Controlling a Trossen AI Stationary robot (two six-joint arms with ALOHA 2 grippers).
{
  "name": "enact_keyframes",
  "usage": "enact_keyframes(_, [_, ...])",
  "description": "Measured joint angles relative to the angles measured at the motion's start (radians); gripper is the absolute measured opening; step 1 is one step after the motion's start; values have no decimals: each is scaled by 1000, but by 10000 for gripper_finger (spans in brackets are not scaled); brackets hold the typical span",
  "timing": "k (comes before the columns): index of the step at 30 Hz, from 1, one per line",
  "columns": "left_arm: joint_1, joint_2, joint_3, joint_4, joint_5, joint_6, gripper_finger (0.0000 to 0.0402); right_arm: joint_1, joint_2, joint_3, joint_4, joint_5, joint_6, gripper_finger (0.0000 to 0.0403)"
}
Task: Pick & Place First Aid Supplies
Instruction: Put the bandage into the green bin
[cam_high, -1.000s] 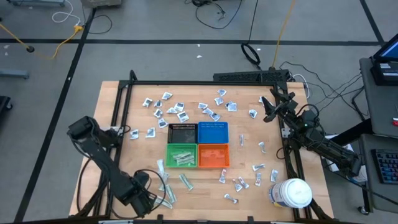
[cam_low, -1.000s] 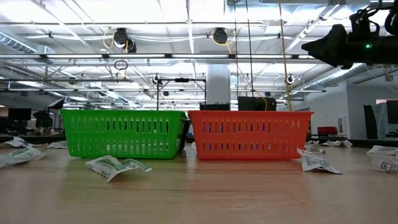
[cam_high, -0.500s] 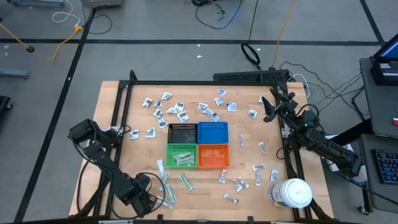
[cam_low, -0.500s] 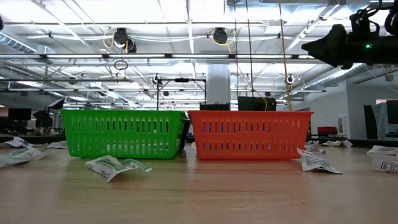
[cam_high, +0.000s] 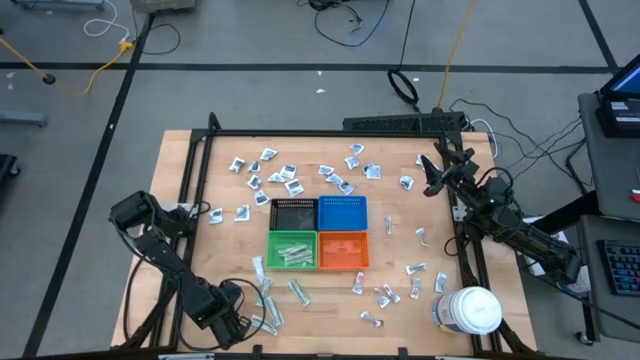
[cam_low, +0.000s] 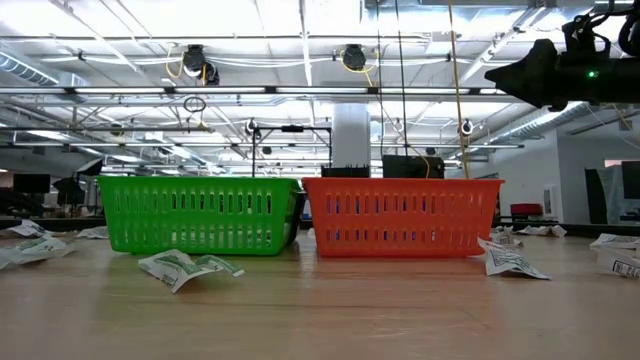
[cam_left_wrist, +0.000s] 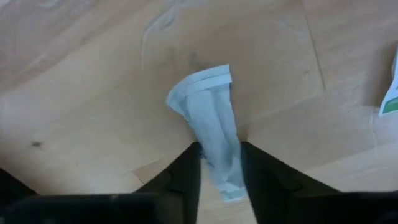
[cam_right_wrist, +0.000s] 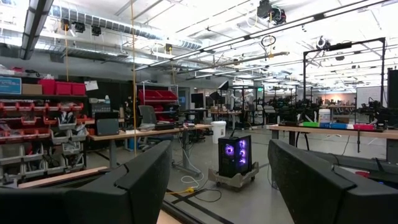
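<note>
Bins: four, in a square block at table centre: black (cam_high: 293, 214), blue (cam_high: 342, 213), green (cam_high: 293, 250), orange (cam_high: 343, 250). 
Jar (cam_high: 467, 310): one, at 4 o'clock. 
Packets (cam_high: 292, 187): roughly forty loose, exact count unclear; several more inside the green bin. 
Arms: two.

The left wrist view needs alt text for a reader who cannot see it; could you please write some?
The left end effector has its two dark fingers on either side of a narrow white wrapped strip lying on the wooden table. Another packet's edge shows at the frame's side.
</note>
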Motion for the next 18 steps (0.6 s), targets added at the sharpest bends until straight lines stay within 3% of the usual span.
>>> enact_keyframes(8, [-10, 0, -1, 20, 14, 0, 10, 0, 0, 0, 0, 0, 0, 263])
enact_keyframes(18, [-9, -45, -1, 11, 19, -4, 6, 0, 0, 0, 0, 0, 0, 263])
